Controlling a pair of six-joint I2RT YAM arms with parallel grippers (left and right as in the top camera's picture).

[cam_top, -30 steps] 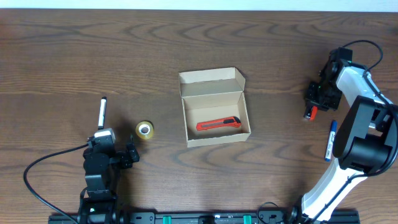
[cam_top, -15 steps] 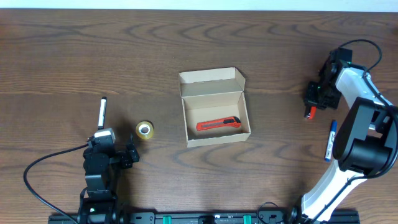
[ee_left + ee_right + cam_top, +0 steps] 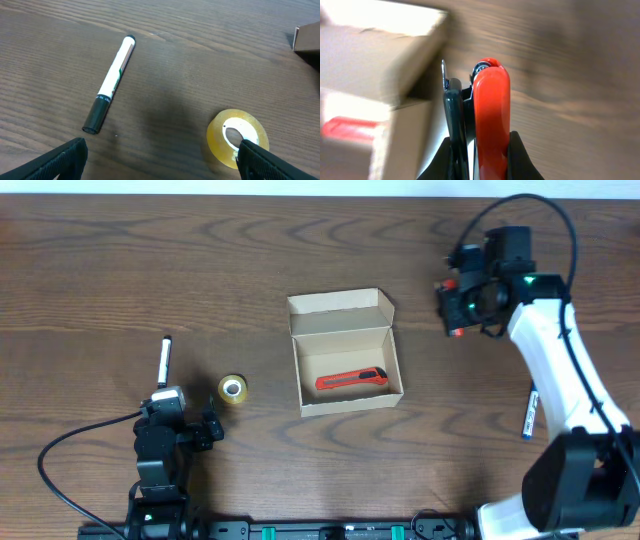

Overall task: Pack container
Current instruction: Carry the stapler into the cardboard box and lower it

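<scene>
Leftmost, shows a white marker (image 3: pixel 111 92) on the wooden table (image 3: pixel 90 260), then the left gripper (image 3: pixel 162 162) with fingers spread wide and holding nothing, a roll of tape (image 3: pixel 237 136) close by. Centrally, finds the container (image 3: pixel 352 402) open, flap lid tipped back, a red utility knife (image 3: pixel 351 380) lying inside. Further right, catches the right gripper (image 3: pixel 462 308) near the box's far right corner, pinching a red-and-black tool (image 3: pixel 487 115), and a blue pen (image 3: pixel 527 415) beyond.

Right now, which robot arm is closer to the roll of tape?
Left. The left end effector sits open just beside the tape roll. The right end effector is far past the container, gripping a red-handled tool.
</scene>
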